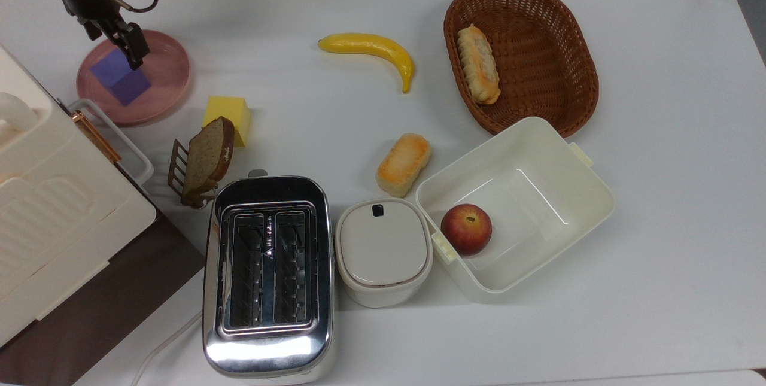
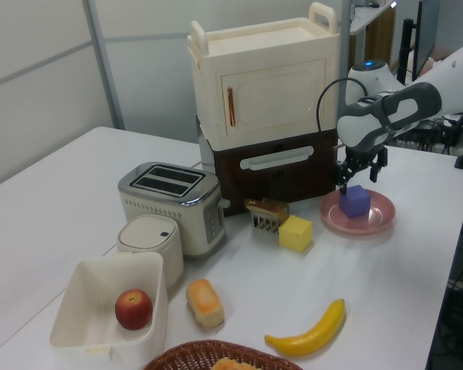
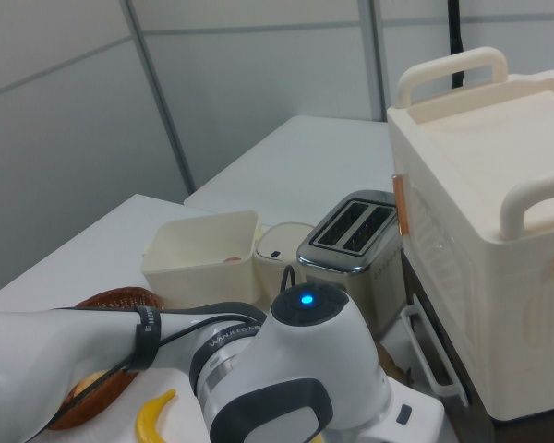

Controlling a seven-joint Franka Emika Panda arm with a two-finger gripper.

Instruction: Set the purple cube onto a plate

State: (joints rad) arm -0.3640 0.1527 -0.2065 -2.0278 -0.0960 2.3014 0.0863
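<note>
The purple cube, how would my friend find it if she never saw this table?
Start at the big cream cabinet and look beside it for the pink plate. The purple cube sits on it, under the gripper. The nearby yellow cube sits on the table.

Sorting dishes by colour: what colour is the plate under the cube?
Pink; the plate shows best in the top view.

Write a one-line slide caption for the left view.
Purple cube resting on the pink plate, the open tool just above it, beside a yellow block.
</note>
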